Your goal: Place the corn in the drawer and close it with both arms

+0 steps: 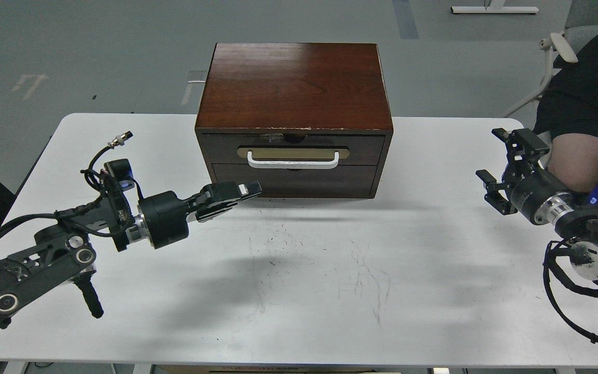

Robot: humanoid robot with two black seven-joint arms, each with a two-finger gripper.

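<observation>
The drawer [294, 146] is the upper dark red-brown front of the wooden cabinet [294, 83], with a white bar handle [293, 161] on a tan plate. It sits flush with the cabinet face. The corn is not in view. My left gripper [251, 189] hovers just in front of the cabinet's lower left corner, a little apart from it, fingers open and empty. My right gripper [492, 155] is open and empty near the table's right edge, far from the cabinet.
The white table [330, 270] has scuff marks in the middle. A plain dark panel [296, 180] lies below the drawer. A seated person's leg [574, 156] and a chair [558, 49] are close behind my right arm.
</observation>
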